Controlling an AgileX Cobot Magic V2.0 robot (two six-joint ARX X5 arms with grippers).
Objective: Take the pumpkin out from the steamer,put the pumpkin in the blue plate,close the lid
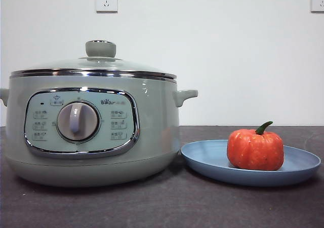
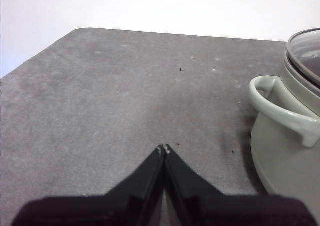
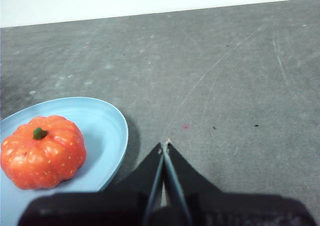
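Note:
The pale green steamer [image 1: 96, 132] stands at the left of the front view, and the glass lid [image 1: 96, 66] with its green knob sits on top of it. To its right lies the blue plate [image 1: 298, 165], and the orange pumpkin [image 1: 255, 149] stands upright on it. My left gripper [image 2: 164, 148] is shut and empty over bare table, beside the steamer's side handle [image 2: 280, 108]. My right gripper [image 3: 164, 144] is shut and empty, a short way off the blue plate [image 3: 107, 121], where the pumpkin [image 3: 42, 151] rests. Neither arm shows in the front view.
A dark grey table [image 1: 167, 208] carries everything. A white wall with two sockets [image 1: 106, 0] rises behind it. The table's cut corner and edge [image 2: 75, 33] show in the left wrist view.

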